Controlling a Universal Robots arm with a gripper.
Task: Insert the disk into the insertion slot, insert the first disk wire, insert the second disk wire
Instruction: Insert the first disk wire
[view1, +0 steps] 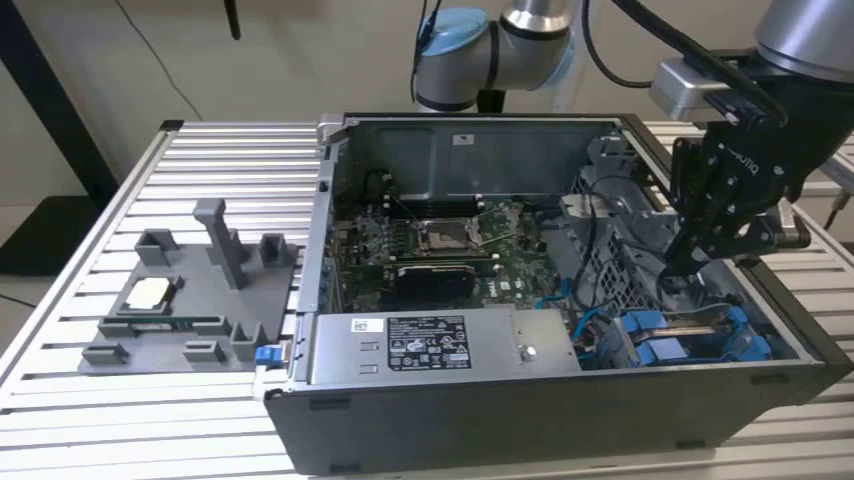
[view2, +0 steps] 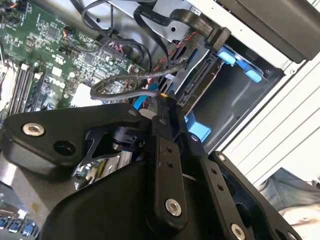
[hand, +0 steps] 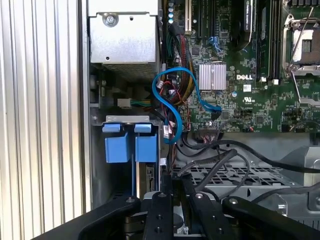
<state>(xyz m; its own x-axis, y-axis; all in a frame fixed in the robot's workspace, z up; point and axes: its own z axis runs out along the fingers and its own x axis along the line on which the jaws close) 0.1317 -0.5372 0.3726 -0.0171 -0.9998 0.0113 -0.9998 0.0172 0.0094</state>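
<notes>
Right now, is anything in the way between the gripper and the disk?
Yes. Black cables loop across just ahead of the gripper, close beside the disk and its end. Nothing else visible blocks it.

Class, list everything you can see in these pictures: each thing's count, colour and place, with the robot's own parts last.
computer case: one, dark grey, open, on the slatted table.
motherboard: one, green, inside the case.
power-supply box: one, silver, along the case's near wall.
disk: one, blue-framed, in the insertion slot.
blue cable: one, looped beside the motherboard.
fixture tray: one, grey, on the table at the exterior view's left.
gripper: one, black, above the case at the exterior view's right.
</notes>
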